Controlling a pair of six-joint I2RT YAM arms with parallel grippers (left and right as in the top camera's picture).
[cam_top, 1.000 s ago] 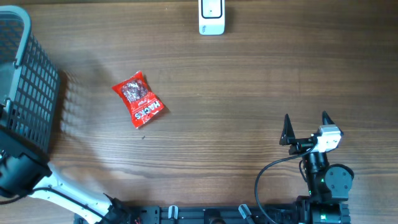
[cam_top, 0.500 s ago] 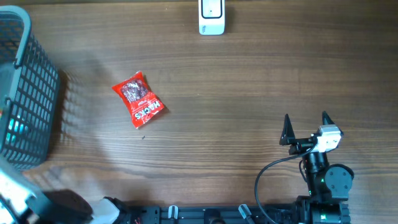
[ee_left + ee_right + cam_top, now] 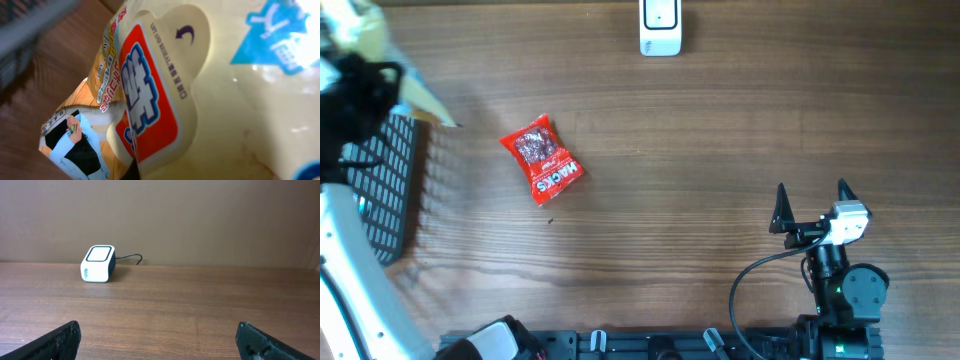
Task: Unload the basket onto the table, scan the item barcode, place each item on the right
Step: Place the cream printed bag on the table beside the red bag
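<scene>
1 cream packet sits clamped in the left claw; right claw gapes.

Brown wood-grain table. Red snack packet lies flat left of centre, angled. White barcode scanner stands at the far edge, well apart from it. Dark mesh basket sits at the left edge.

We see a matt wood-grain desk, a glossy crinkled red packet, a shiny cream plastic pouch and a smooth white plastic scanner
</scene>
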